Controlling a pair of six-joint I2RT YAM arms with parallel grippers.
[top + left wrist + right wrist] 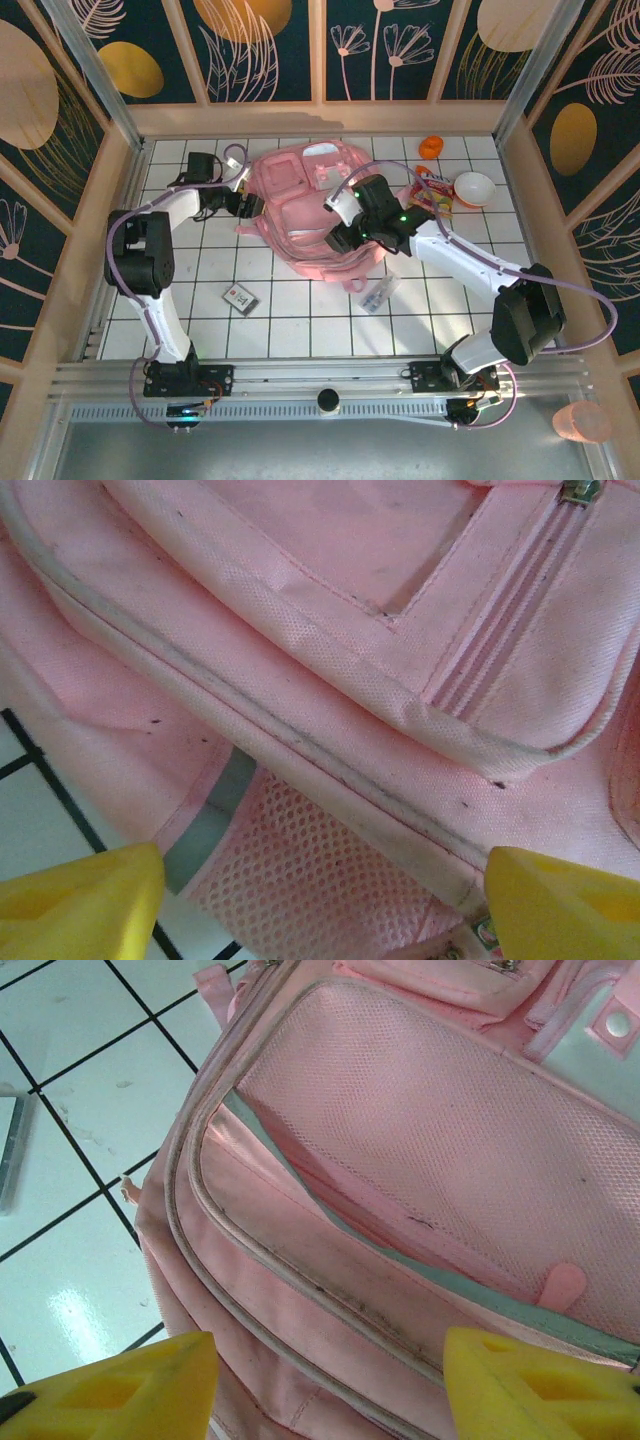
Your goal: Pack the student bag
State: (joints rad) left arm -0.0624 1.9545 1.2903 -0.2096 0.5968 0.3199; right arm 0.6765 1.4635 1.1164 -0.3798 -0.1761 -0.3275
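Note:
The student bag [300,205], a large pale pink backpack, lies flat in the middle of the tiled table. My left gripper [243,205] is at its left side, open. In the left wrist view its yellow fingertips [80,905] stand wide apart over the bag's mesh side pocket [330,880], with nothing between them. My right gripper [345,237] hovers over the bag's near right part. In the right wrist view its gripper [325,1390] is open, straddling the bag's piped edge [270,1260] without pinching it. A mesh front pocket [440,1150] lies beyond.
An orange cup [431,147], a white bowl [474,188] and a colourful packet [432,196] sit right of the bag. A small card box [241,298] and a clear packet [379,294] lie on the tiles in front. Wooden walls enclose the table.

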